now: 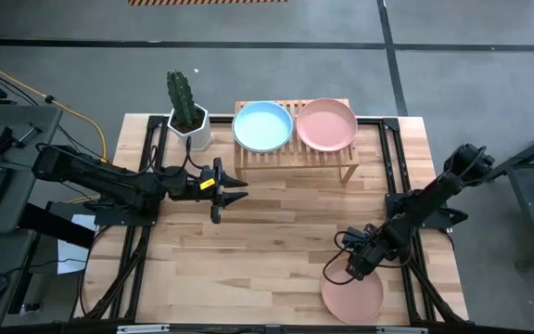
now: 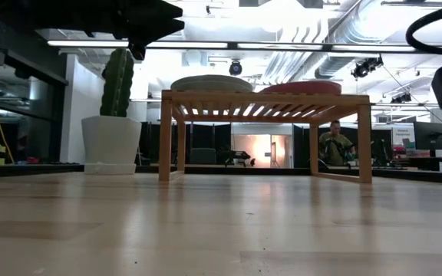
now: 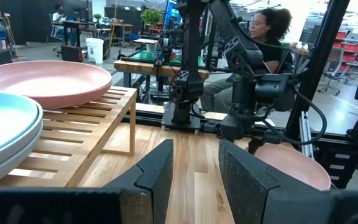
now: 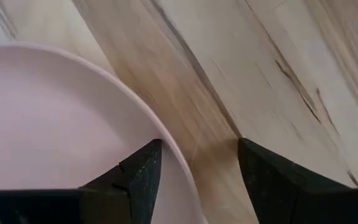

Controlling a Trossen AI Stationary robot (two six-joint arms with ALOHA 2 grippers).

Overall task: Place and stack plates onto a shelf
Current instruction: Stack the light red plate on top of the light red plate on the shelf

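Note:
The wooden shelf (image 1: 297,156) stands at the table's far edge. On its left half lies a light blue plate (image 1: 262,125) on top of at least one paler plate (image 3: 5,146); on its right half rests a pink plate (image 1: 326,123). Another pink plate (image 1: 352,295) lies flat on the table near the near right corner. My right gripper (image 1: 349,269) is open and low over this plate's far rim (image 4: 166,140), one finger above the plate's inside and one outside it. My left gripper (image 1: 239,188) is open and hangs in the air left of the shelf. My right gripper comes at the pink plate's far rim from above, slanting, with the rim passing between its open fingers. Whether either fingertip (image 4: 145,155) touches the plate, I cannot tell. The plate lies flat on the table.
A cactus in a white pot (image 1: 187,116) stands just left of the shelf. Bare wood (image 1: 276,232) stretches between the two grippers. A person (image 3: 266,31) sits beyond the table, behind the right arm's base.

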